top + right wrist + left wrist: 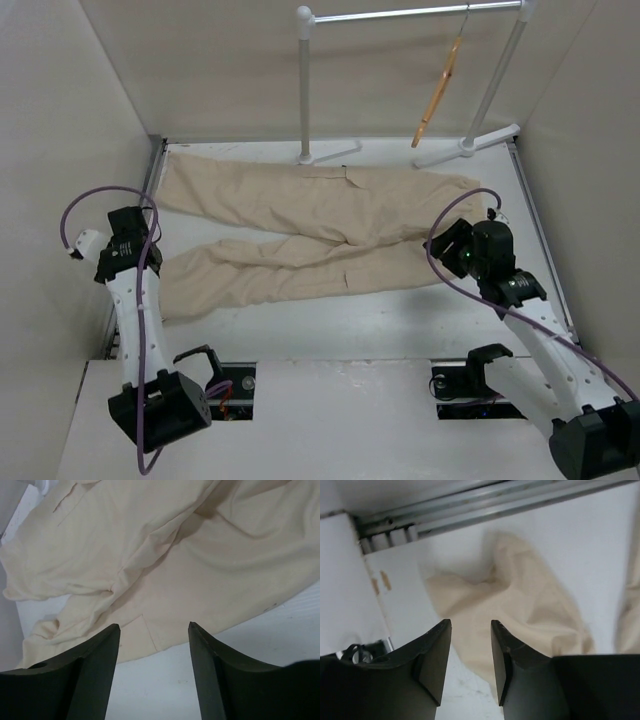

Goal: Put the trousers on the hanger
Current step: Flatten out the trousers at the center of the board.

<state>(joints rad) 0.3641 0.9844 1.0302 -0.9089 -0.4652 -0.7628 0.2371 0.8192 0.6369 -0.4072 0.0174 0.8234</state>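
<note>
The beige trousers [330,225] lie flat on the white table, waist to the right and both legs stretching left. The orange wooden hanger [440,90] hangs by its hook from the rack's bar at the back right. In the left wrist view my left gripper [470,625] hovers above a crumpled leg end of the trousers [510,595], jaws a little apart with nothing between them. My right gripper [154,626] is open above the near edge of the trousers [175,555] by the waist, holding nothing.
A white tubular clothes rack [400,14] stands at the back of the table on two feet. Walls close in the left, right and back sides. A metal rail [485,505] runs along the table's left edge near the leg end.
</note>
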